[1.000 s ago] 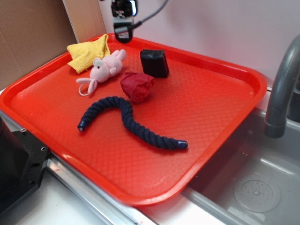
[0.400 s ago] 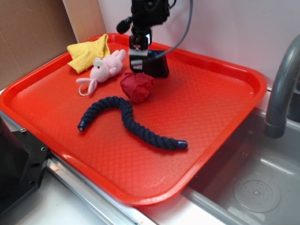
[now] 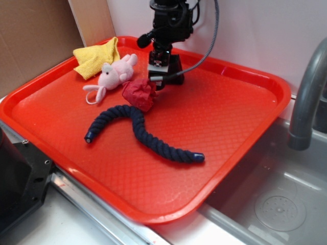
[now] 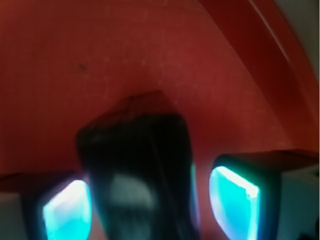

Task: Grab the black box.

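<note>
1. Tray (image 3: 245,132), red and textured, was seen to fill most of the exterior view, set beside a sink with a grey faucet (image 3: 306,97) at the right.
2. Dark navy rope (image 3: 143,133) was laid curving across the tray's middle, well apart from the target.
3. A yellow cloth (image 3: 94,57) and a pink plush toy (image 3: 115,74) were found at the far left corner.
4. A red paper ball (image 3: 139,93) was seen just beside the gripper, on its near-left side.
5. The black box (image 4: 137,170) was placed near the tray's far rim, directly under the arm and between the two fingers (image 4: 235,192) in the wrist view.
6. The gripper (image 3: 157,76) was held spread, with a finger on each side of the box and a gap visible at the right pad; no squeeze was judged to be made yet.
7. For a sound grasp, the jaws should be kept centred on the box, lowered fully, and closed squarely on opposite faces so that the glossy sides are not slipped off and the paper ball is not caught.
</note>
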Robot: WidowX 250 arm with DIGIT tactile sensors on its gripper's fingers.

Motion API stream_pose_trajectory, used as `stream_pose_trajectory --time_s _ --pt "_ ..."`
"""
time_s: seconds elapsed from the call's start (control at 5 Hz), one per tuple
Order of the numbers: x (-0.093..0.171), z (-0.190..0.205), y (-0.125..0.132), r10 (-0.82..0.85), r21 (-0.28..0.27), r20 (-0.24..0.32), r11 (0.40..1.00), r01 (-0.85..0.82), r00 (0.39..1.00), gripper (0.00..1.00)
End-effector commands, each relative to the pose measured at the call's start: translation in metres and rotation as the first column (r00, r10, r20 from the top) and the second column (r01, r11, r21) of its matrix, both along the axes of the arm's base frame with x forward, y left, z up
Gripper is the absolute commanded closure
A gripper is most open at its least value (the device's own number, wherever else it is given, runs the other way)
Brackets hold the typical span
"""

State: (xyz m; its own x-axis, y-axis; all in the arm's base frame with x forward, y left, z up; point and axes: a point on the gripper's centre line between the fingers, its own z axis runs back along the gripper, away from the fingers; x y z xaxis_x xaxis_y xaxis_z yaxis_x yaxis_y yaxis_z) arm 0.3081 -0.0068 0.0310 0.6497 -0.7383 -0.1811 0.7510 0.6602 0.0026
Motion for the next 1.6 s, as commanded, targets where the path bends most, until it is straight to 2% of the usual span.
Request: stream_pose_trajectory --time_s 0.0,0.2,0.4,0.6,0.8,1.0,1.2,1.4 --pt "0.01 0.014 -0.01 -0.003 0.015 0.07 1.0 0.002 0.998 1.0" --pt "0.009 0.021 -0.007 0.016 0.006 0.085 1.0 -0.017 0.996 1.0" --pt "-0.005 0.07 0.002 0.261 0.037 0.016 0.965 -0.261 0.965 1.0" --pt "-0.03 0.118 -0.008 0.491 0.023 0.079 0.869 -0.494 0.868 1.0" --pt "-0.056 0.16 -0.013 0.685 -0.039 0.078 0.728 -0.684 0.725 1.0" --pt "-0.092 0.194 -0.02 0.778 -0.145 0.096 0.628 -0.765 0.621 1.0" --pt "-0.106 0.203 -0.02 0.796 -0.129 0.184 0.601 -0.789 0.576 1.0" --pt "-0.104 0.202 -0.019 0.781 -0.111 0.221 0.615 -0.781 0.584 1.0"
